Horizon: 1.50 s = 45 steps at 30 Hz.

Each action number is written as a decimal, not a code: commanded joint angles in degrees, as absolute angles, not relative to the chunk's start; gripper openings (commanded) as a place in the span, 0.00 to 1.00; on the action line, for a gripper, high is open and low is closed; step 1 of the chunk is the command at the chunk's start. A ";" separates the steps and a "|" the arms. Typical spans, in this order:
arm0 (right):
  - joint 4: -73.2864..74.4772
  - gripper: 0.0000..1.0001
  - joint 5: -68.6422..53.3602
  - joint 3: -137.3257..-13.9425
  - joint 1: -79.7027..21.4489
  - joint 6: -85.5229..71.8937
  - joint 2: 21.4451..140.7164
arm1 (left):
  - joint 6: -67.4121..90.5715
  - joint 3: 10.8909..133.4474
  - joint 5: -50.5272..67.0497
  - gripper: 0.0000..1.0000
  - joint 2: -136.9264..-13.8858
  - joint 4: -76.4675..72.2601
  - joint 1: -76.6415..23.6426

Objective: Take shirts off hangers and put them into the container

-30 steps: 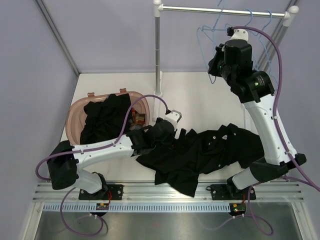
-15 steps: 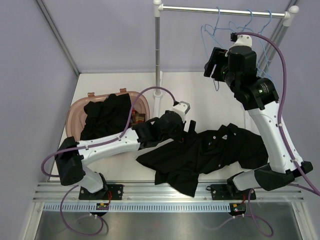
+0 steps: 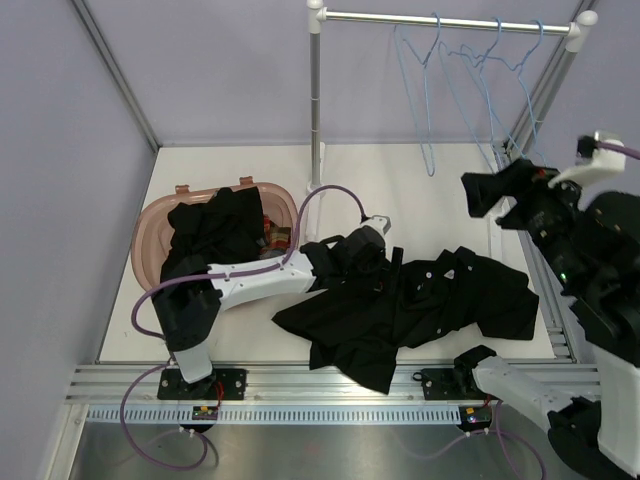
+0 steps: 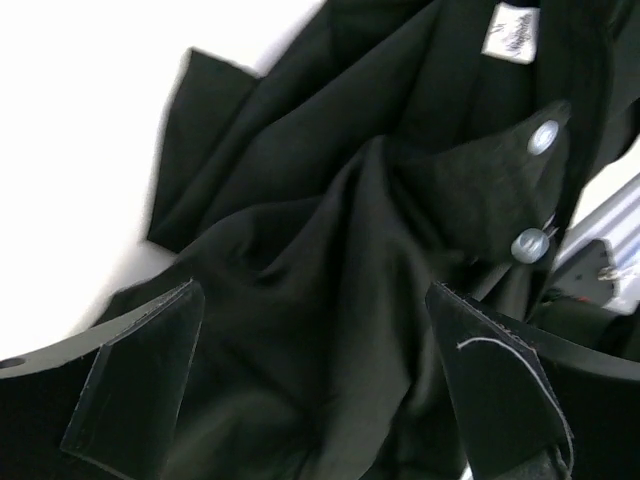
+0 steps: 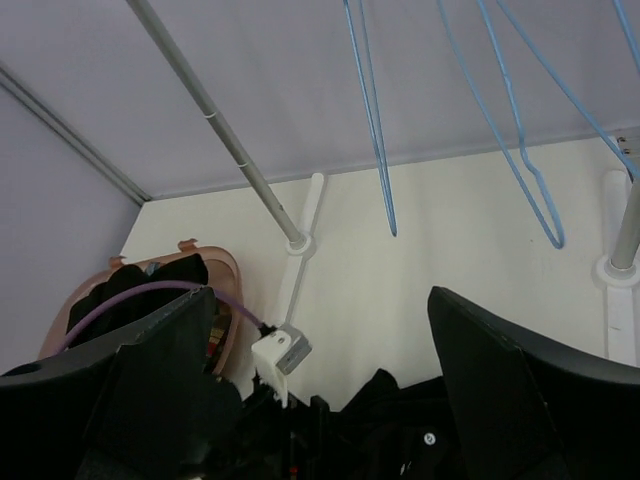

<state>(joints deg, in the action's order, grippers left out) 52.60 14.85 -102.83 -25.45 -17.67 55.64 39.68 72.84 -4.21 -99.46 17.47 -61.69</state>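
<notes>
Three light-blue hangers [image 3: 427, 100] hang on one rail [image 3: 440, 20] at the far right. The shirts [image 3: 420, 305] number three: one black, spread on the table [image 3: 400, 190] near the middle; a second black one [image 3: 210, 235] in the tub [image 3: 148, 245] at the left; and a plaid one [image 3: 272, 237], of which only a small patch shows in the same tub. There is one tub. There are two robot arms, one on the left [image 3: 250, 282] and one on the right [image 3: 590, 260]. The left wrist view shows two pale buttons [image 4: 543, 137] and one white label [image 4: 510, 35] on the black cloth.

Black shirt [image 3: 430, 300] spread on table [image 3: 400, 190], second shirt [image 3: 210, 235] in container [image 3: 148, 240], plaid patch [image 3: 277, 237] perhaps beneath, hangers [image 3: 427, 120] on rail [image 3: 440, 20]
</notes>
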 commanded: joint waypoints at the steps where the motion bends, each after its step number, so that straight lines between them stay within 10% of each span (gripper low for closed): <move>1: 54.41 0.96 9.25 -99.15 -25.14 -17.49 50.39 | 43.07 77.51 1.56 0.99 -103.17 12.76 -61.61; 7: 54.75 0.98 8.17 -95.19 -25.14 -17.40 45.36 | 43.42 79.01 11.16 0.99 -110.29 7.29 -62.92; 20: 52.65 0.98 4.75 -87.10 -25.14 -18.46 39.20 | 43.85 88.69 -12.21 0.97 -122.44 30.59 -66.71; 23: 52.47 0.98 4.13 -85.96 -25.14 -18.72 38.15 | 44.30 87.10 -13.27 0.71 -122.25 30.67 -66.45; 25: 52.56 0.98 4.57 -85.87 -25.14 -18.63 37.36 | 44.56 87.19 -13.36 0.29 -122.96 31.55 -66.10; 28: 52.56 0.98 4.92 -85.52 -25.14 -18.28 36.48 | 44.91 87.71 -14.93 0.00 -123.31 34.00 -65.48; 45: 53.88 0.98 5.80 -86.39 -25.14 -17.49 34.89 | 11.48 94.31 -62.04 0.00 -71.30 36.19 -65.39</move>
<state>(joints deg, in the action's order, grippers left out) 54.35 6.33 -85.17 -25.43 -18.37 35.44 26.39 91.13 -48.18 -80.44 44.07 -65.71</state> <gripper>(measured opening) 0.976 0.038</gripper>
